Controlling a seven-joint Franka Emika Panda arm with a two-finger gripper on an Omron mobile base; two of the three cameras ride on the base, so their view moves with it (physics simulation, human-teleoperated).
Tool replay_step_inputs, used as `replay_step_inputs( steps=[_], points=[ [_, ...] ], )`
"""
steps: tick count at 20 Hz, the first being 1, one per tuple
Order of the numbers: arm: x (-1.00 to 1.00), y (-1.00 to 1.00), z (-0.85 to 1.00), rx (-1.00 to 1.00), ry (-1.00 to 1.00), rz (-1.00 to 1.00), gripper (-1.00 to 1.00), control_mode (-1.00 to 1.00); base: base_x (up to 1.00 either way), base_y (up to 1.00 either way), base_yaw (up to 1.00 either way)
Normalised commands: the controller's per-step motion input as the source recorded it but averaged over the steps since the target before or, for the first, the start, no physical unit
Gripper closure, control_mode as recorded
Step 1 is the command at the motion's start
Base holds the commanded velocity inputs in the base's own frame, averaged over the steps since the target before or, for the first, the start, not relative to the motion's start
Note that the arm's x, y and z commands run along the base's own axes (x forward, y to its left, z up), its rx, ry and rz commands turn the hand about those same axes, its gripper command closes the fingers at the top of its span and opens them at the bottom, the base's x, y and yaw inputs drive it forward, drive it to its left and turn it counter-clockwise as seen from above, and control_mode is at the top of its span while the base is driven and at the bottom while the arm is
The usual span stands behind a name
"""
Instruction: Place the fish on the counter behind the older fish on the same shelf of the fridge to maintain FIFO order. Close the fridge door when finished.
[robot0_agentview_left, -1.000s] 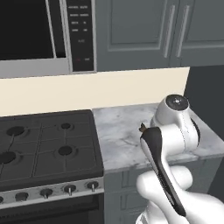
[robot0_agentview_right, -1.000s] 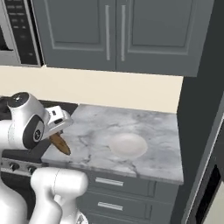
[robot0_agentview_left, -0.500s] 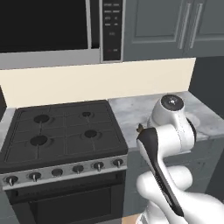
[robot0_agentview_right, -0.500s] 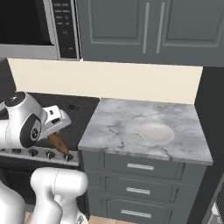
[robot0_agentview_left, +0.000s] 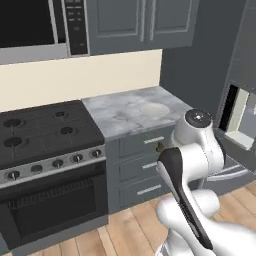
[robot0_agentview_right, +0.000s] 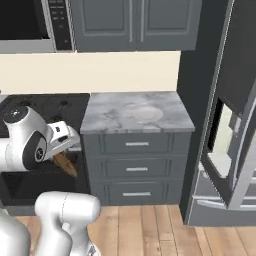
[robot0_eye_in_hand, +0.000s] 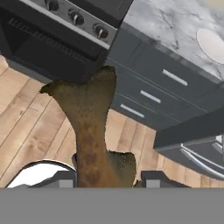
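Fish (robot0_eye_in_hand: 89, 131) tight in claw (robot0_eye_in_hand: 107, 177) — fridge (robot0_agentview_right: 227, 150) ajar, right base view

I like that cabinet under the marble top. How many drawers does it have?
3, stacked under the counter: top drawer, middle drawer, bottom drawer, each with a silver bar handle. None looks hidden.

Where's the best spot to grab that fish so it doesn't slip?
Around the thick body near the head; the gripper has it farther back now, toward the tail. The fish is widest there and narrows toward the forked tail; jaws come at its back and belly edges.
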Motion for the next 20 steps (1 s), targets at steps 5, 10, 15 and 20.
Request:
replay_step_inputs(
  steps=[5,10,15,20],
  points=[
    [0.0,0.0,0.0,0.0,0.0,0.0,1.0,1.0,-0.5,-0.03,-0.58],
    [0.0,0.0,0.0,0.0,0.0,0.0,1.0,1.0,0.0,-0.37,-0.76],
    [0.0,0.0,0.0,0.0,0.0,0.0,1.0,1.0,0.14,-0.42,-0.78],
    [0.0,0.0,0.0,0.0,0.0,0.0,1.0,1.0,0.15,-0.54,-0.77]
  ],
)
